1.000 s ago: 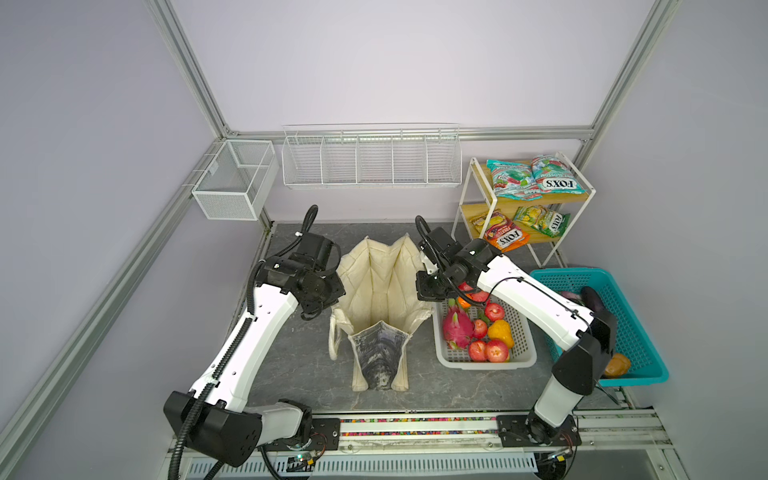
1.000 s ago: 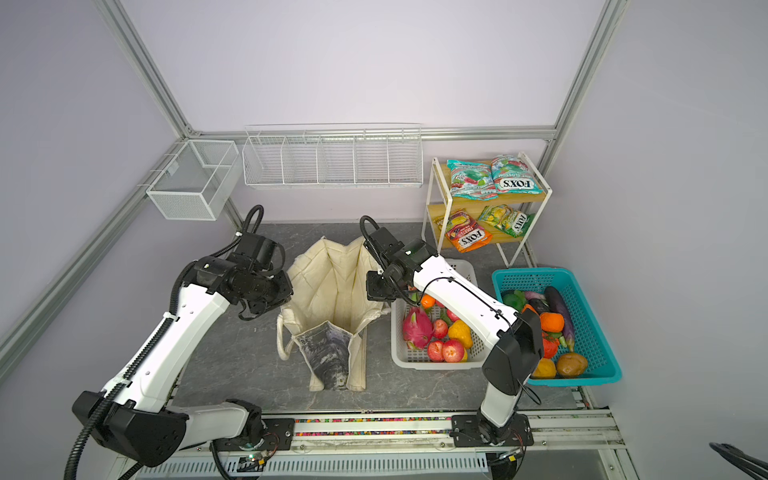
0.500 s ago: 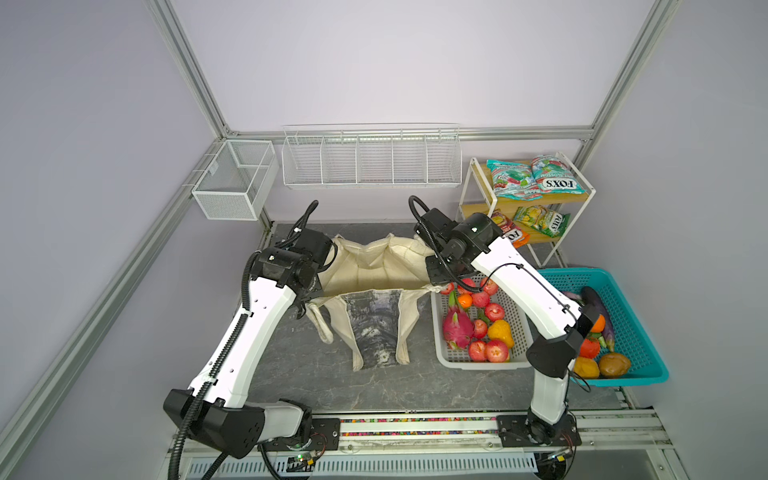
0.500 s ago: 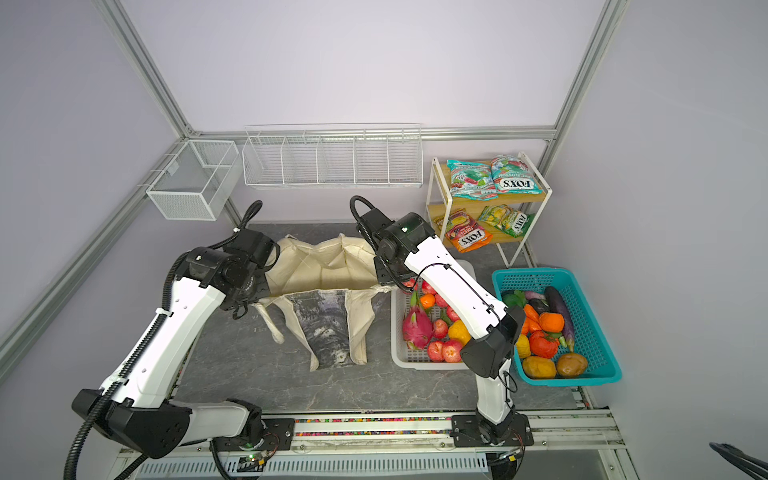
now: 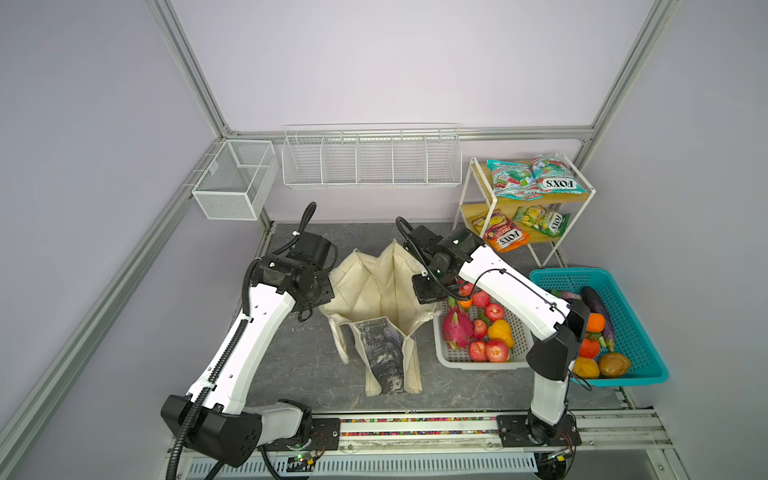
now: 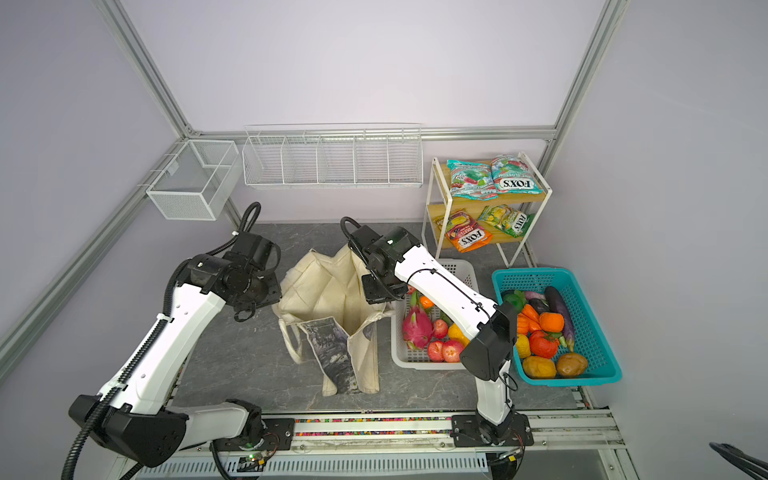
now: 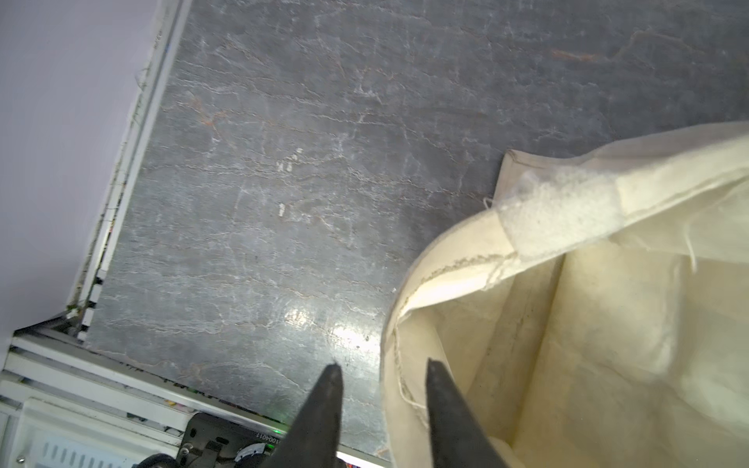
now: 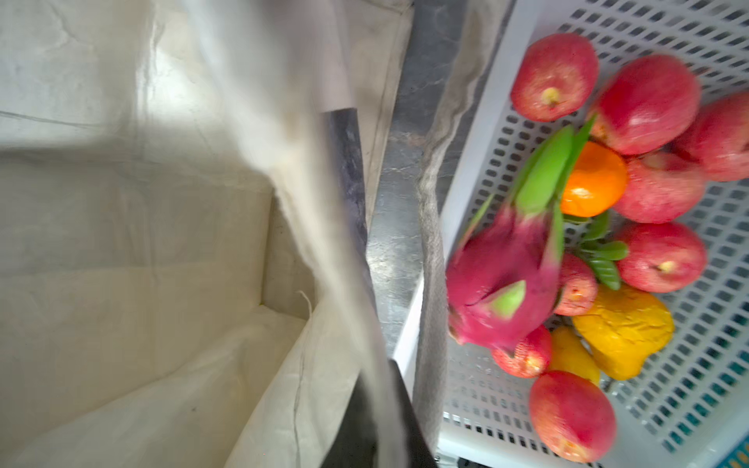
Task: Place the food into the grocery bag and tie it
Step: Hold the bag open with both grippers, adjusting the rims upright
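Since the grocery bag [image 5: 376, 291] looks like limp, light canvas, standing open mid-way along the tabletop [image 5: 299, 357] beside the white basket [image 5: 478, 365], its hemmed rim is the hold. The left end effector [image 7: 383, 364] gapes astride it, and the closed right end effector [image 8: 385, 417] seemingly pinches the blurred basket-side rim.

2 white arms [image 5: 253, 332], black joints, ribbed black cables.

The left pincer [image 7: 383, 370] stands parted astride the grocery bag [image 7: 587, 324] rim, above the table [image 7: 324, 162].
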